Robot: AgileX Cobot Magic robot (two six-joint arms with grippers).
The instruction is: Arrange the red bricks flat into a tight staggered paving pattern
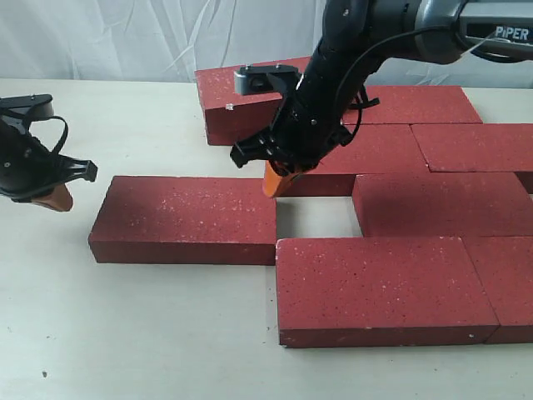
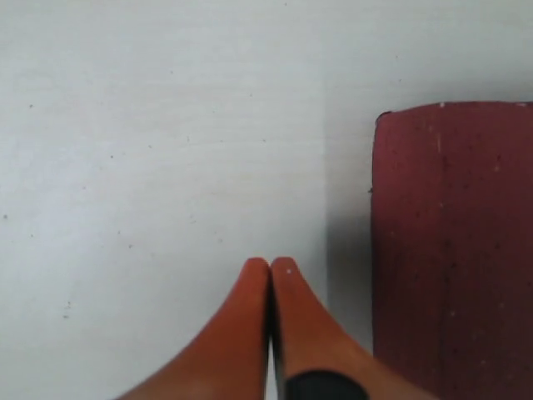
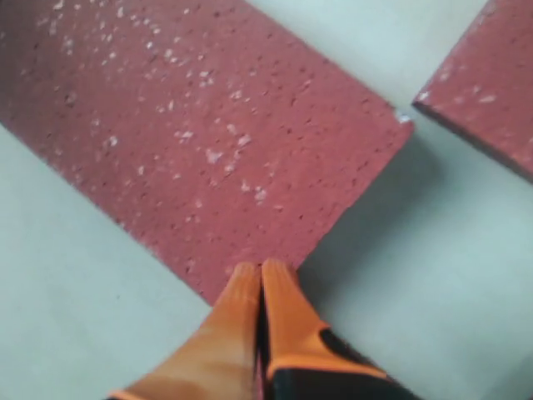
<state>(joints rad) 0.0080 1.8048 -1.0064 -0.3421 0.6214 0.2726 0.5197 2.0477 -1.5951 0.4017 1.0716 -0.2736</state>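
Several dark red speckled bricks lie flat on the table. One loose brick [image 1: 185, 218] [image 3: 191, 125] sits left of the group, with a gap between it and the paved bricks [image 1: 450, 200] on the right. A front brick [image 1: 379, 287] lies below that gap. My right gripper [image 1: 277, 183] [image 3: 261, 268] is shut and empty, its orange tips at the loose brick's far right corner. My left gripper [image 1: 58, 198] [image 2: 270, 265] is shut on nothing and hangs left of that brick, whose end [image 2: 454, 242] shows in the left wrist view.
Another brick [image 1: 246, 104] lies at the back, partly behind the right arm. A white cloth backdrop [image 1: 125, 37] hangs behind the table. Bare table surface [image 1: 133, 333] lies at the front left.
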